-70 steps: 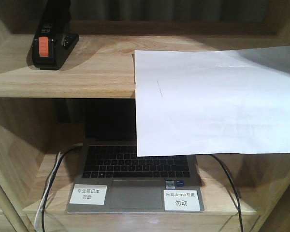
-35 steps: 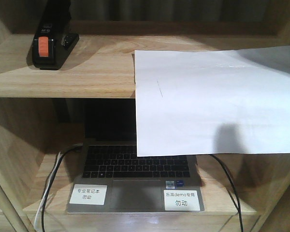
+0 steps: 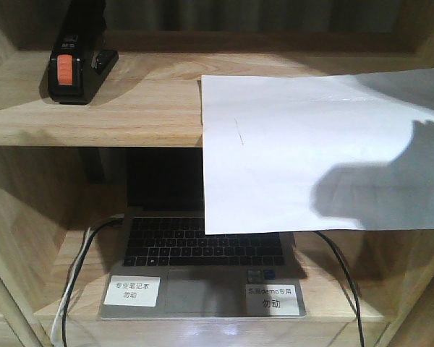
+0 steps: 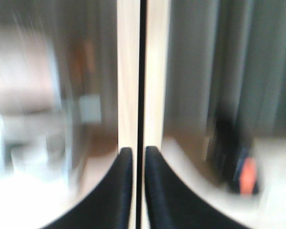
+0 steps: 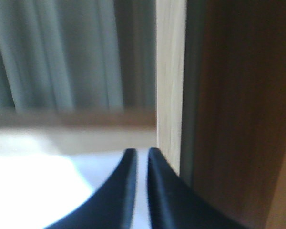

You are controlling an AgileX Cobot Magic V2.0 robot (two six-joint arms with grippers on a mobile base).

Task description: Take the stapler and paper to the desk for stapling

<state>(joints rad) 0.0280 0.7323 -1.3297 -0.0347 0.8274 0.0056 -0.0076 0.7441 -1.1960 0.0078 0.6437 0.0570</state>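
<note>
Front-facing view: black orange-patched stapler sits at the back-left corner of the pale wooden shelf, white paper sheet droops over its front edge, left gripper and right gripper slightly open, empty, so nothing looks fetched yet.

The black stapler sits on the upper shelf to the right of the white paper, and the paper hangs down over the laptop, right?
Not quite: the stapler sits left of the paper, not right, as the front-facing view shows. The paper does hang down over the laptop.
</note>
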